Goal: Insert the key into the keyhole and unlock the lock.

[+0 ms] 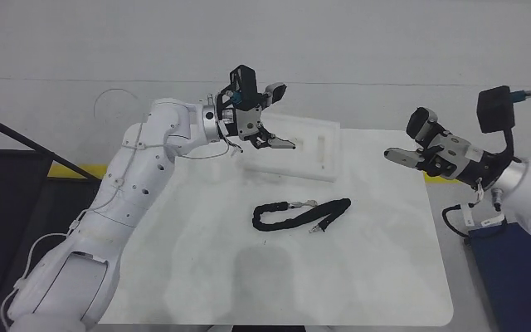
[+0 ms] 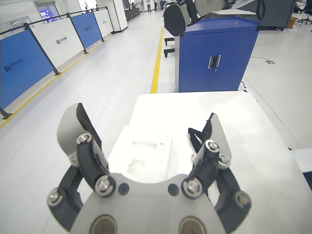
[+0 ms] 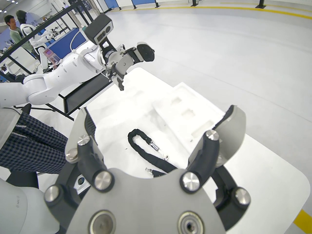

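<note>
A black fabric-sleeved chain lock (image 1: 299, 214) lies curled on the middle of the white table (image 1: 373, 274), its two metal ends (image 3: 158, 149) bare. I cannot pick out a separate key. My left gripper (image 1: 280, 116) hovers open and empty above the near end of a white foam tray (image 1: 303, 145) at the table's back. The left wrist view looks between its own fingertips (image 2: 80, 122) down at the tray (image 2: 146, 147) and a bit of the chain (image 2: 195, 135). My right gripper (image 1: 406, 137) is open and empty in the air over the table's right rear corner, with the chain (image 3: 139, 142) below it.
The foam tray (image 3: 185, 108) has several shallow rectangular pockets. A blue cabinet (image 2: 214, 57) stands just past the table's right edge. The other arm's gripper (image 3: 134, 69) hangs well to the right of the tray.
</note>
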Robot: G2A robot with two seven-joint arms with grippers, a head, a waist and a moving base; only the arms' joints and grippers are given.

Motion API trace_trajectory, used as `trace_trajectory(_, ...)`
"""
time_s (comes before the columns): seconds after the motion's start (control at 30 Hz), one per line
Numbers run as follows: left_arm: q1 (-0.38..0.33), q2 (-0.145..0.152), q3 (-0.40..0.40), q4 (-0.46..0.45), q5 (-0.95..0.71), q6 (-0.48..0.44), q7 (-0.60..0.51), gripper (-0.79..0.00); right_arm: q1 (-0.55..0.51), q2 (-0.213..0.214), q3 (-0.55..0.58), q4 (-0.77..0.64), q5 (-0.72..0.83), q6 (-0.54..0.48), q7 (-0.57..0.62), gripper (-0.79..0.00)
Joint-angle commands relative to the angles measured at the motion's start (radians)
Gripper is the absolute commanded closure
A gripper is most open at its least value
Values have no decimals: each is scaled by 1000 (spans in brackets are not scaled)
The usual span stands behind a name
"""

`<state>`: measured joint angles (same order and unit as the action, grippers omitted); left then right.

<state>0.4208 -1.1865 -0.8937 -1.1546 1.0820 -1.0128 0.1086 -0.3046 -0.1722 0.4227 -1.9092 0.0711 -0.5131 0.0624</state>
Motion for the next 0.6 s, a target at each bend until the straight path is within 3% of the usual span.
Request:
trace_trajectory(0.0, -23, 8, 4, 11, 10, 1, 6, -785, 0, -17, 8, 17, -24, -19, -4, -785)
trace_trajectory(0.33, -96, 54, 34, 36, 100, 1, 147, -785, -5, -86, 37, 97, -84, -22, 57, -785)
trace_trajectory(0.57, -114, 72, 47, 35, 154, 1, 203, -785, -14, -101, 51, 111, -116, -6, 57, -785)
